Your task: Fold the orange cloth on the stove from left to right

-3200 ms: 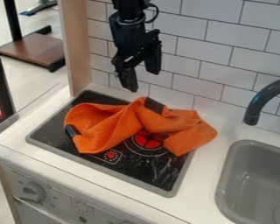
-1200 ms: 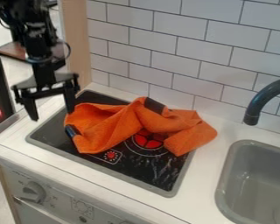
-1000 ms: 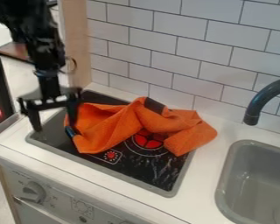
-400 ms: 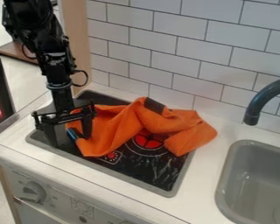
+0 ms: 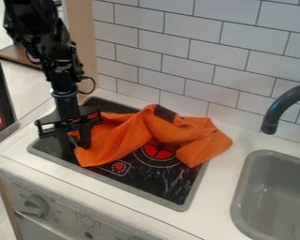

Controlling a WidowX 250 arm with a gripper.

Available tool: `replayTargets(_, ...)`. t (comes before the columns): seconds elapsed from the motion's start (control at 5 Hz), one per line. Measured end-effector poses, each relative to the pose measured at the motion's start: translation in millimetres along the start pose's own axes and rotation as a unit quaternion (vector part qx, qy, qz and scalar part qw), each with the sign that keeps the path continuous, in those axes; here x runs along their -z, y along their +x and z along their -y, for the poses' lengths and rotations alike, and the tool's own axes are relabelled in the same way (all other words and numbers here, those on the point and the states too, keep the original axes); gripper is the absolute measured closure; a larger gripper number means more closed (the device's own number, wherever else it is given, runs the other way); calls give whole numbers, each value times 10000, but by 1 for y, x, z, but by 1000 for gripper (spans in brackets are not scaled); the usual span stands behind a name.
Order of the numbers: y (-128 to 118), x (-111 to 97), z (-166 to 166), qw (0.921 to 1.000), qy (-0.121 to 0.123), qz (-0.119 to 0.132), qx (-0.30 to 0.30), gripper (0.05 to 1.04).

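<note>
Within the last moment, the black two-finger tool (image 5: 78, 148) has drawn its fingers inward. They were spread wide astride the left end of a crumpled orange fabric cloth (image 5: 121, 140); now they stand much closer together, with a narrow band of orange between them. The cloth's lower left edge has shifted slightly and gathered toward the tool, while its middle and right end look unchanged. For the work in hand, this suggests that the cloth has gone from merely straddled to grasped.

The tool points down from the black robot arm (image 5: 55, 56), which enters at the upper left. Its fingers appear clamped on the cloth's left end, low over the left part of a black glass-look stovetop (image 5: 165, 183) with a grey rim. How firm the pinch is cannot be told.

The cloth lies in loose folds across the stovetop, from the left side to just past the right rim, a dark patch (image 5: 165, 114) near its far edge. It partly covers a red burner marking (image 5: 159, 150). The stovetop is set into a white counter (image 5: 221, 187), with a grey sink (image 5: 271, 187) to the right.
</note>
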State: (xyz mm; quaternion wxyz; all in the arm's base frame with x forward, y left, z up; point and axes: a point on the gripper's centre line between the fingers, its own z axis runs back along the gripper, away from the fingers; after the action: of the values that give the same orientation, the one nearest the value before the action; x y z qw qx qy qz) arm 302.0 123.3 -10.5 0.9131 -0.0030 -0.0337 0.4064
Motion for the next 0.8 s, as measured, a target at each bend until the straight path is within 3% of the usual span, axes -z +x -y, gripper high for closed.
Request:
replayTargets(0.2,2,0,-2,9999,56,45,-126,897)
replayTargets(0.4,6,-3,-3,9996,47,41,-282,991)
replayTargets(0.8,23,-19,1,9971,44,113,-756,1020)
